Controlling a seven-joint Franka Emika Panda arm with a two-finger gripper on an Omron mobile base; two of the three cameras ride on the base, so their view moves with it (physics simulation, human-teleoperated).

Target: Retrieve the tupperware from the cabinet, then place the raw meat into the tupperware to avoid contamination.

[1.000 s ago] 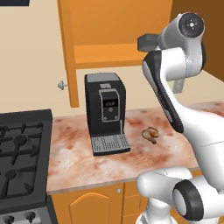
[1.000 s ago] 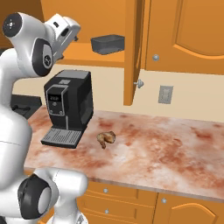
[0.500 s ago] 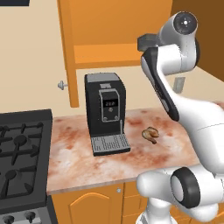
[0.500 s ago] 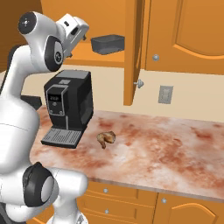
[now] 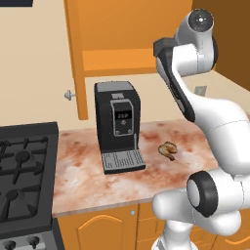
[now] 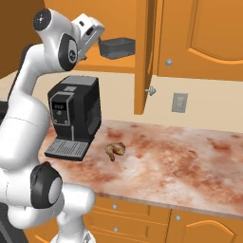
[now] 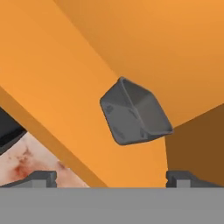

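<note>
Claw (image 7: pixel 111 177) is spread wide, holding nothing, and we're aimed into the open cabinet (image 6: pixel 145 52) at shelf height. In the hand view the tupperware (image 7: pixel 133 113) sits dead ahead between the finger tips' lines, apart from both (not touching yet). It rests on the cabinet shelf (image 6: pixel 102 60), open side up in the right base view, which is why we're coming in level with the shelf, not from above. We judge we're in the reach step; next is closing in on a wall of the box.

Counts: one tupperware, one raw meat (image 6: pixel 115 150) lying on the counter (image 6: pixel 190 156) just beside the coffee machine (image 6: pixel 76 116), one coffee machine, one stove (image 5: pixel 24 171) at the counter's far left.
</note>
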